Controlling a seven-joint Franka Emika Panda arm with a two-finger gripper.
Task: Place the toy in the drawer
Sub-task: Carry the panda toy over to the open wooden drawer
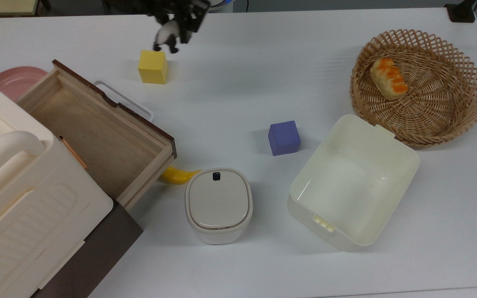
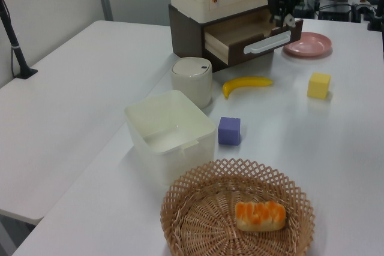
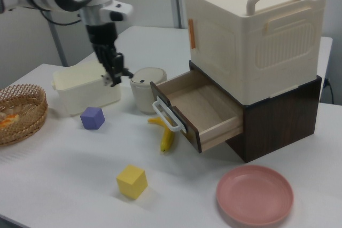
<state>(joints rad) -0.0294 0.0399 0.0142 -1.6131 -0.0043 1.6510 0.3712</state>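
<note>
The toy (image 1: 165, 38), a tiny black-and-white panda, hangs in the air with my gripper (image 1: 173, 30) shut on it. In the top view it is just above the yellow cube (image 1: 152, 66), at the view's upper left of centre. The drawer (image 1: 93, 126) stands pulled open and empty, with light wood inside, a dark front edge and a white handle (image 1: 124, 101). In the left view the gripper (image 2: 284, 11) and toy (image 2: 290, 21) hover by the drawer's (image 2: 246, 33) far front corner. From the right view, the gripper (image 3: 114, 73) is well to the left of the drawer (image 3: 200, 108).
A cream box sits on the dark cabinet (image 3: 278, 116) over the drawer. On the table are a banana (image 1: 178, 175), a lidded white pot (image 1: 218, 205), a purple cube (image 1: 284, 138), a cream bin (image 1: 352, 182), a wicker basket (image 1: 449, 103) with bread (image 1: 389, 78), and a pink plate (image 3: 255, 194).
</note>
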